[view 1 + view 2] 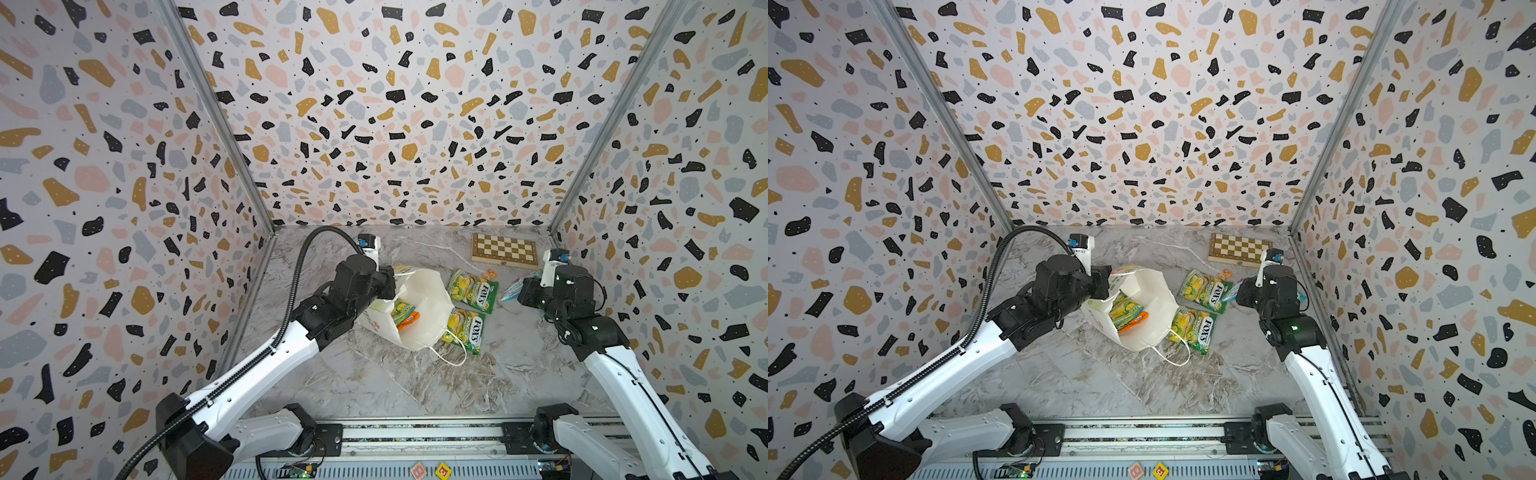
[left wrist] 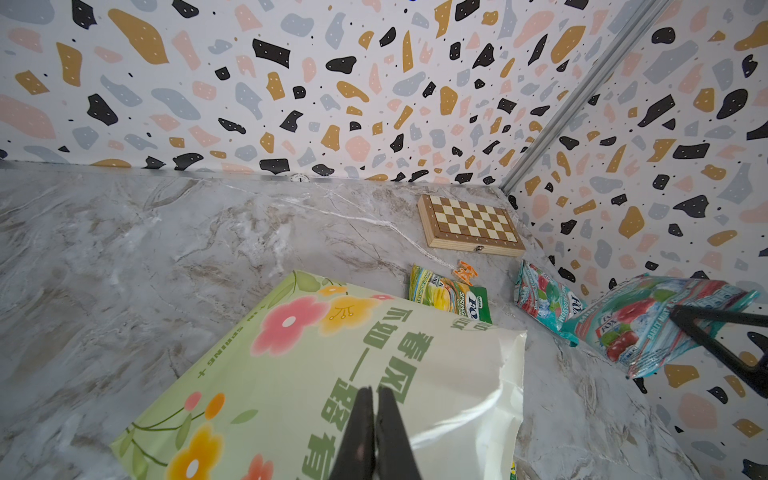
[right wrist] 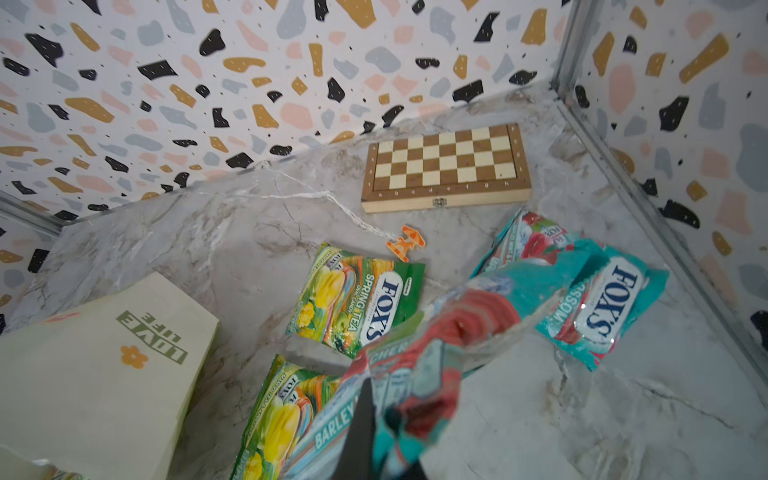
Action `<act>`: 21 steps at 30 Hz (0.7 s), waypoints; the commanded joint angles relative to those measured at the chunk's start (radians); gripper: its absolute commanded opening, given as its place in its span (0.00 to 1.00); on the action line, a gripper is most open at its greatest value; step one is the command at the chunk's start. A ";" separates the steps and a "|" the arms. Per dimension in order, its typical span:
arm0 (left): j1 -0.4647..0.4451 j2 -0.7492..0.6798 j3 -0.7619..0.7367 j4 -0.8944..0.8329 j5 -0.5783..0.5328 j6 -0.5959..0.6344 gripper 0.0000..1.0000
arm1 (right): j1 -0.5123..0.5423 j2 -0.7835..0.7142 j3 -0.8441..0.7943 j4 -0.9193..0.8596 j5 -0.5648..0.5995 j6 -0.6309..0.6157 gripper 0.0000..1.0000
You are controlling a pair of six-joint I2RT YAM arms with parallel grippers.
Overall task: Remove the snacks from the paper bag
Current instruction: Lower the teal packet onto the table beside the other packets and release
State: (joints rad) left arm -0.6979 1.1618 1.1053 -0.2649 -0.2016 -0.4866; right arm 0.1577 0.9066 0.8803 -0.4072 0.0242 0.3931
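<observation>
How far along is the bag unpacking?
Done: two green packets and one teal packet lie on the table. In hand: right gripper holds a second teal packet; left gripper pinches the paper bag. Left: a green-yellow packet and an orange packet inside it.

Your marble-patterned tabletop (image 1: 374, 386), seen from above: a folded wooden chessboard (image 1: 504, 249) lies flat in the far right corner, close to both walls. Just in front of it sits a small orange trinket (image 1: 490, 275), beside the far corner of a green-yellow FOX'S packet (image 1: 473, 289). A second green-yellow packet (image 1: 463, 330) lies toward the front edge, the two nearly touching. By the right wall, a teal-and-red packet (image 3: 602, 307) lies on the marble. Left of the green pair, the paper bag (image 1: 428, 291) rests tilted, mouth open upward, its cord handle (image 1: 451, 359) trailing over the second packet onto bare surface.
</observation>
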 commanded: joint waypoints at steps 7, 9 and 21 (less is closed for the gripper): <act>-0.003 -0.013 0.004 0.013 -0.017 0.006 0.00 | -0.150 0.053 -0.121 0.153 -0.299 0.053 0.00; -0.003 -0.014 0.005 0.012 -0.018 0.008 0.00 | -0.171 0.074 -0.144 0.178 -0.336 0.057 0.00; -0.003 -0.011 0.004 0.012 -0.018 0.009 0.00 | -0.213 0.110 -0.223 0.209 -0.365 0.046 0.00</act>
State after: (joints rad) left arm -0.6979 1.1618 1.1057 -0.2691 -0.2016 -0.4862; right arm -0.0505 1.0294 0.6605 -0.2367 -0.3290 0.4442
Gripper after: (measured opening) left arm 0.047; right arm 0.052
